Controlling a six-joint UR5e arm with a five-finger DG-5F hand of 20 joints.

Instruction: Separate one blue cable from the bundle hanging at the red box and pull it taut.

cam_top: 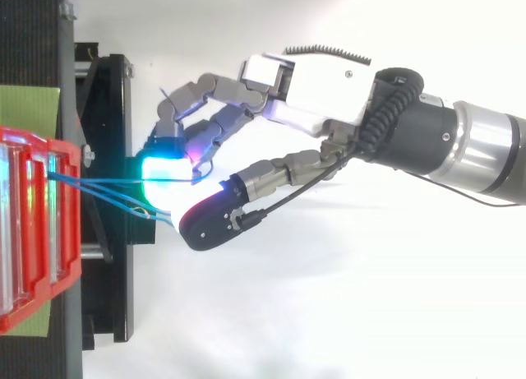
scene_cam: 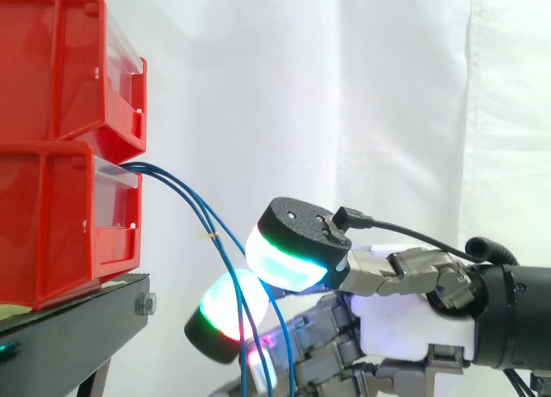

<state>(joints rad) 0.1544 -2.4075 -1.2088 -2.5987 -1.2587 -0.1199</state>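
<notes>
Several thin blue cables [scene_cam: 185,195] leave the front of the lower red bin [scene_cam: 52,225] and arc down to the right; from above, the cables [cam_top: 99,190] run from the red bin [cam_top: 33,231] toward the hand. My hand [scene_cam: 413,328] comes in from the right at the hanging stretch. Its thumb pad [scene_cam: 288,268] glows green and cyan in front of one cable. A finger pad [scene_cam: 225,315] glows green and red behind two other cables. No clear gap shows between the two pads. In the top view the hand [cam_top: 320,83] is closed with bent fingers, and one blue cable is pinched.
Two red bins are stacked on a black stand [scene_cam: 77,328] at the left, before a white curtain. A small yellow tag [scene_cam: 209,235] sits on one cable. From above, the black stand [cam_top: 107,149] lies just left of the fingertips.
</notes>
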